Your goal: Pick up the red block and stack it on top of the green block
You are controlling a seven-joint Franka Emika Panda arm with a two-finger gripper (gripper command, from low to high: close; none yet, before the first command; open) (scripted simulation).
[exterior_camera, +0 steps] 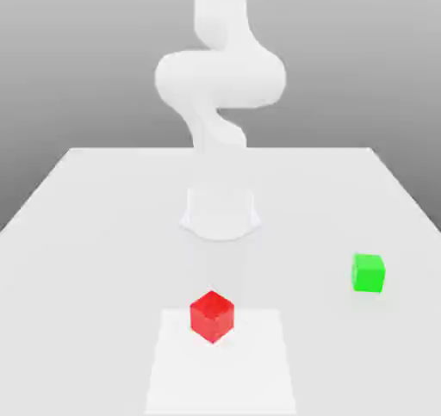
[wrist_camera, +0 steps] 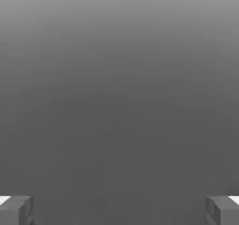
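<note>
Red cube and green cube sit apart on the white table, the gripper empty with jaws spread wide.

In the exterior view the small red cube [exterior_camera: 212, 315] rests on a lighter square patch [exterior_camera: 221, 367] of the flat white table [exterior_camera: 95, 233], turned so that one corner faces the camera. The small green cube [exterior_camera: 369, 272] stands on the table well apart from it, toward the exterior view's right and a little farther back. The white robot arm [exterior_camera: 220, 83] rises from its round base [exterior_camera: 220, 214] behind both cubes. In the hand view the gripper [wrist_camera: 119, 210] shows two grey fingertips [wrist_camera: 16, 210] far apart, nothing between them, against a plain grey surface.
</note>
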